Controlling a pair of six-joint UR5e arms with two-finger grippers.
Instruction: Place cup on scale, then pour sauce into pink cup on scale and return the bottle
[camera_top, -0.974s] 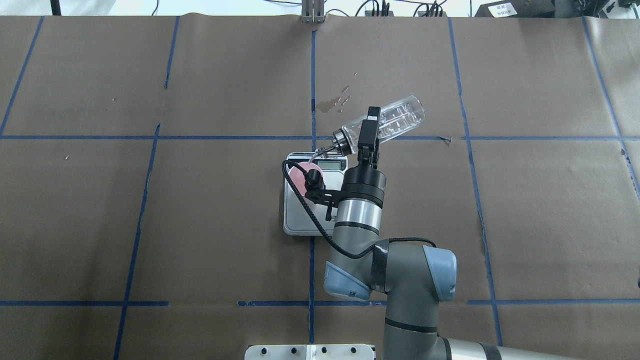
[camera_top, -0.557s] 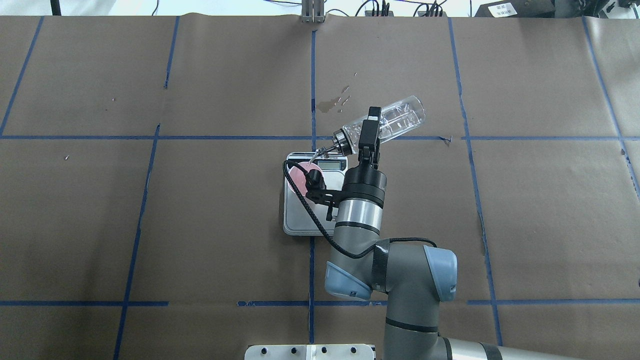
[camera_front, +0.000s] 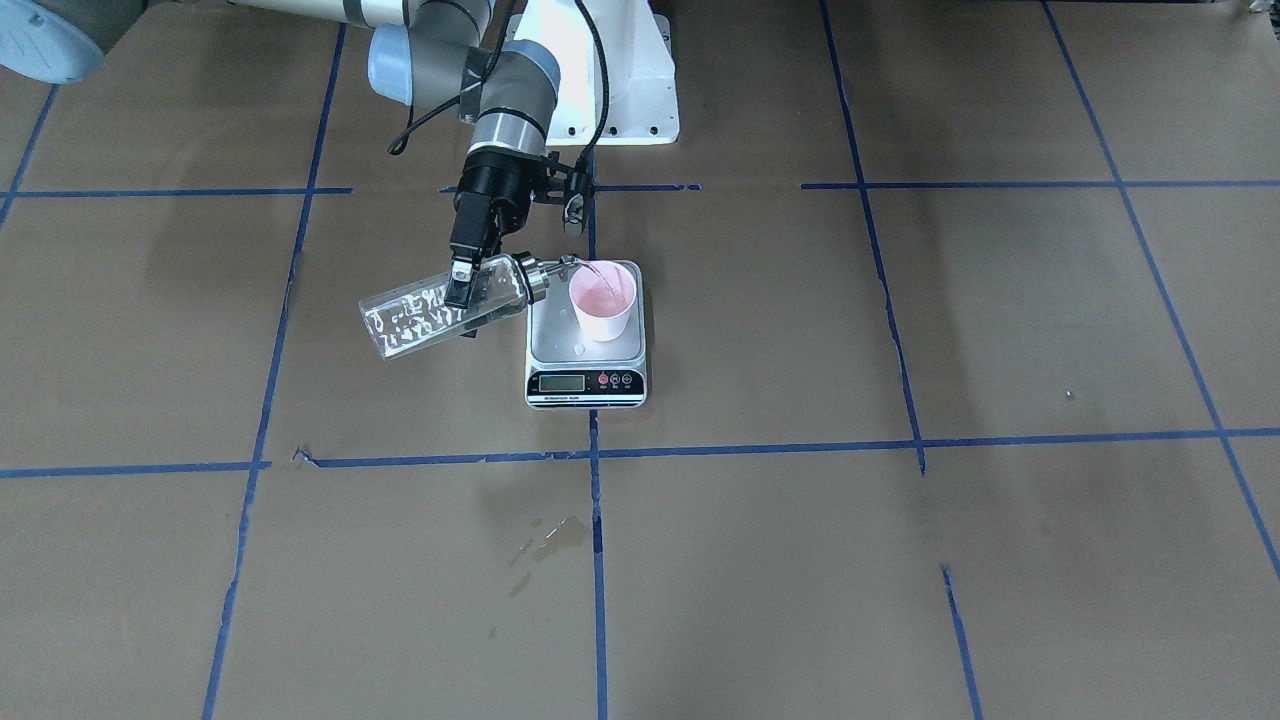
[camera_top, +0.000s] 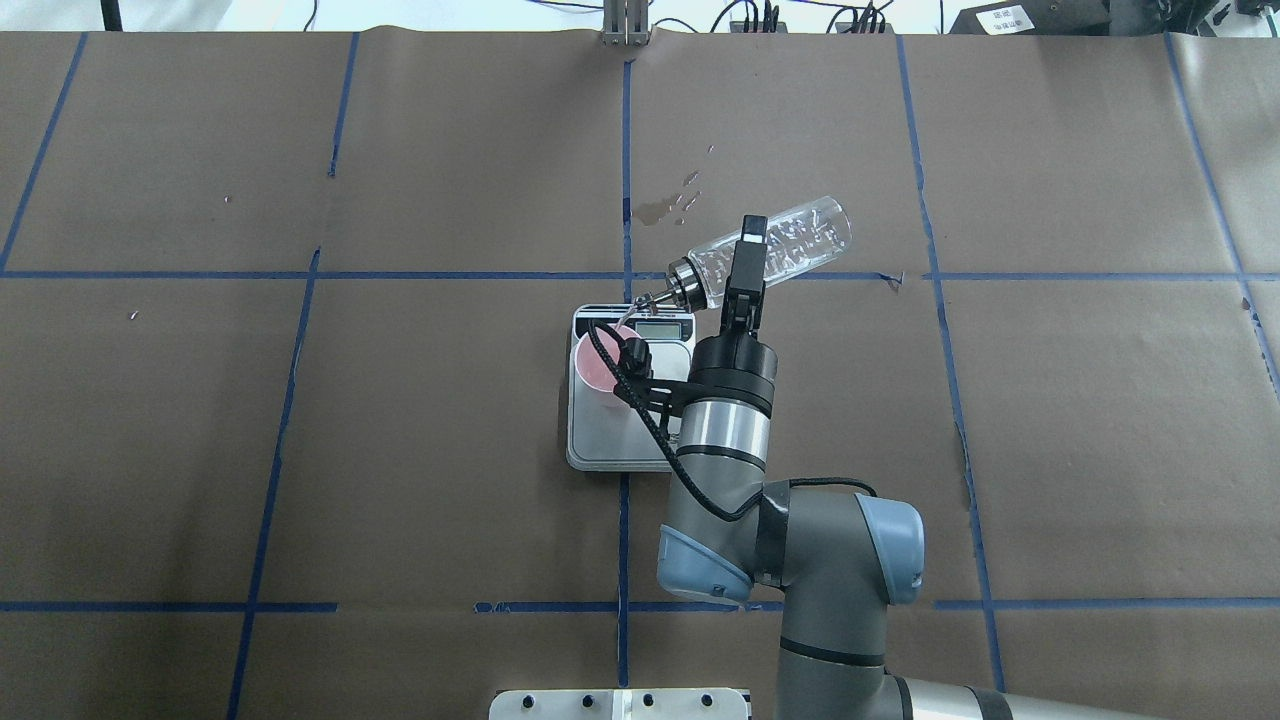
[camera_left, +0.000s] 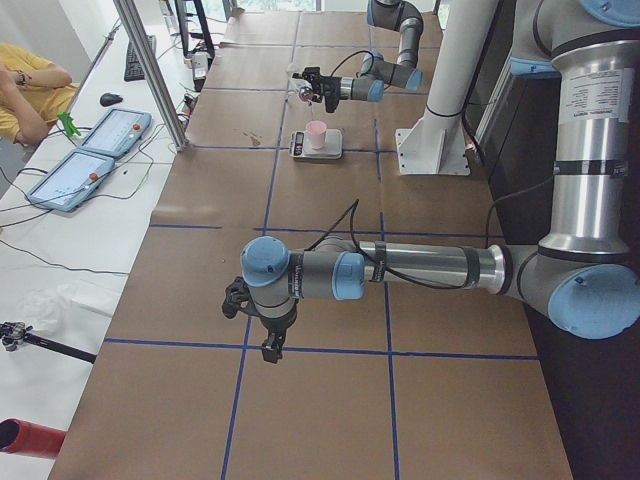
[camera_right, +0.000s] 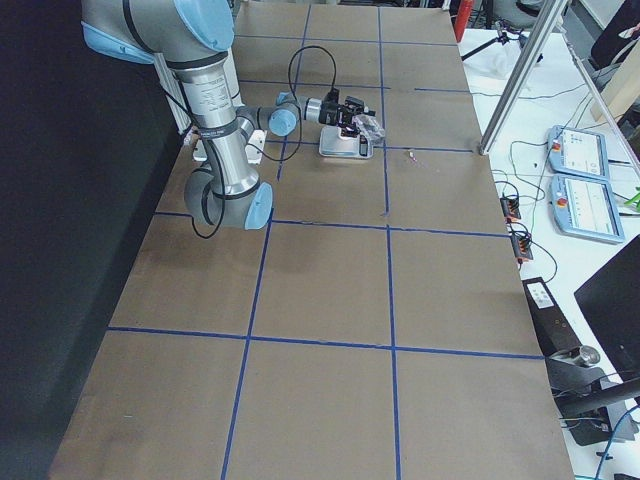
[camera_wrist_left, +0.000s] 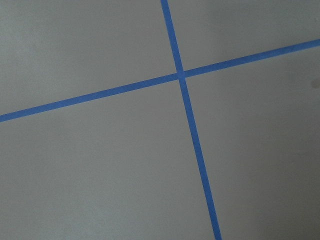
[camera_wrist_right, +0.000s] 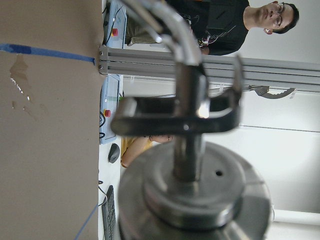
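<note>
My right gripper (camera_top: 745, 265) is shut on the clear glass bottle (camera_top: 800, 240), held tilted with its silver spout (camera_top: 645, 298) down over the pink cup (camera_top: 595, 365). The cup stands upright on the far part of the scale (camera_top: 600, 440). In the front-facing view the bottle (camera_front: 420, 315) lies left of the cup (camera_front: 603, 300), held in the air; a thin clear stream of sauce (camera_front: 585, 266) runs from spout to cup. The right wrist view shows the collar (camera_wrist_right: 192, 190) close up. My left gripper (camera_left: 268, 348) shows only in the exterior left view, low over bare paper; I cannot tell its state.
Wet stains mark the paper beyond the scale (camera_top: 670, 205). Blue tape lines (camera_top: 625, 150) grid the brown paper. An aluminium post (camera_top: 625, 25) stands at the far edge. An operator (camera_left: 25, 95) and tablets (camera_left: 100, 150) are beside the table.
My right wrist has shifted slightly to the right and turned a little. The bottle stays tilted with its spout over the cup. More of the cup shows from overhead.
</note>
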